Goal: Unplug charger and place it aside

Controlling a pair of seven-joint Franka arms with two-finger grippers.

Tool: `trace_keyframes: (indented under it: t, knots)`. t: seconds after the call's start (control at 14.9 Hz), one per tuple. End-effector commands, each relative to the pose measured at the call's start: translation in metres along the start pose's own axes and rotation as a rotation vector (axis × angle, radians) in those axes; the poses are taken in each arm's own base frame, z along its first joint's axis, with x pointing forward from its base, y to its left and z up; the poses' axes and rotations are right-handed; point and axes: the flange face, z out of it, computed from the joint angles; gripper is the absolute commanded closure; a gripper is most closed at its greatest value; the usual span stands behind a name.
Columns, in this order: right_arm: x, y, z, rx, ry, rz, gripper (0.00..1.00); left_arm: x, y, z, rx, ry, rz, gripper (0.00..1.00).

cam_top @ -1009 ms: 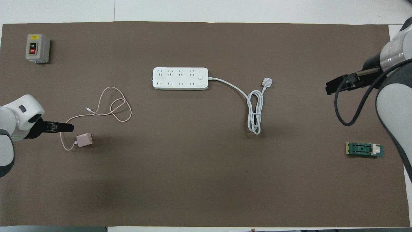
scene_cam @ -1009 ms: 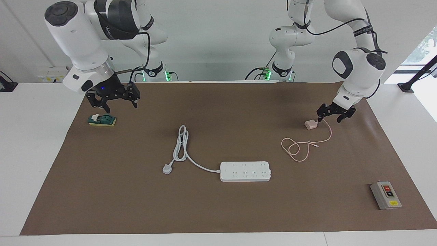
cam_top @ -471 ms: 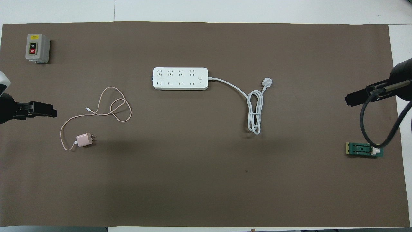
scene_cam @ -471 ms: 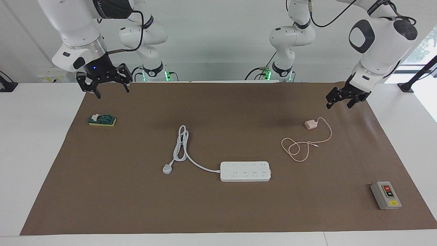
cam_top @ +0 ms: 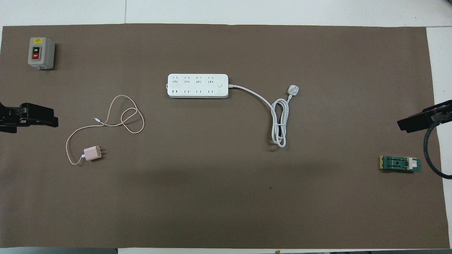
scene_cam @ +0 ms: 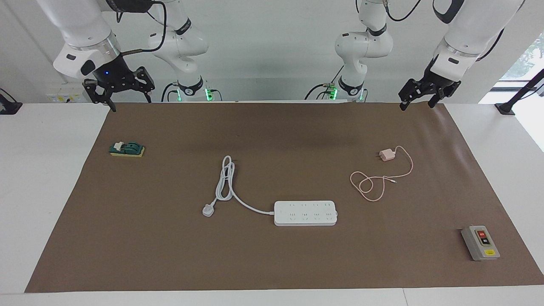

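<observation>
Charger [scene_cam: 386,155] flat on the brown mat [scene_cam: 272,263], unplugged, toward the left arm's end of the table [scene_cam: 42,178], prongs pointing toward the right arm's end. Thin pink cable [scene_cam: 374,180] curving out from the cube, then running farther from the robots into a loose loop on the mat, free end lying bare. Well apart from the white power strip [scene_cam: 305,213], which sits near the middle of the mat, farther from the robots than the charger, every socket unoccupied. Thick white cord [scene_cam: 229,182] leading from the strip toward the right arm's end, bundled in a long coil, ending in a white three-pin plug [scene_cam: 208,210] flat on the mat. Grey switch box [scene_cam: 480,242] with red and black buttons at the mat's corner, farther from the robots than the charger, at the left arm's end. Small green block [scene_cam: 127,149] with a white piece on top near the right arm's end. Left claw [scene_cam: 418,98] raised over the mat's edge at its own end, fingers spread wide, holding nothing, clear of the charger. Right claw [scene_cam: 120,95] likewise lifted, over the mat's edge at its own end, above and clear of the green block, fingers spread wide, nothing between them. In the overhead view, only dark tips at each side edge: left claw [cam_top: 42,116], right claw [cam_top: 416,121].
</observation>
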Motion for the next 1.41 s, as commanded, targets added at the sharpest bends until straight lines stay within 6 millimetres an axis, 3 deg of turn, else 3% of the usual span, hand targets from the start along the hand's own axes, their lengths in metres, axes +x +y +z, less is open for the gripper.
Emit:
trace_keyframes:
  t: [0.0, 0.27, 0.74, 1.35]
  knots:
    - [-0.001, 0.004, 0.01, -0.009, 0.026, -0.008, 0.0, 0.011, 0.003, -0.003, 0.025, -0.033, -0.001, 0.0]
    - [0.003, 0.02, 0.024, 0.063, -0.031, 0.03, 0.0, 0.011, 0.004, -0.001, 0.018, -0.026, 0.09, 0.0]
    - [0.003, 0.024, 0.019, 0.038, -0.009, 0.031, 0.0, 0.007, 0.005, 0.005, 0.017, -0.036, 0.134, 0.0]
    - [-0.006, 0.049, 0.022, 0.003, -0.019, -0.012, 0.0, 0.007, 0.005, 0.006, 0.016, -0.034, 0.135, 0.0]
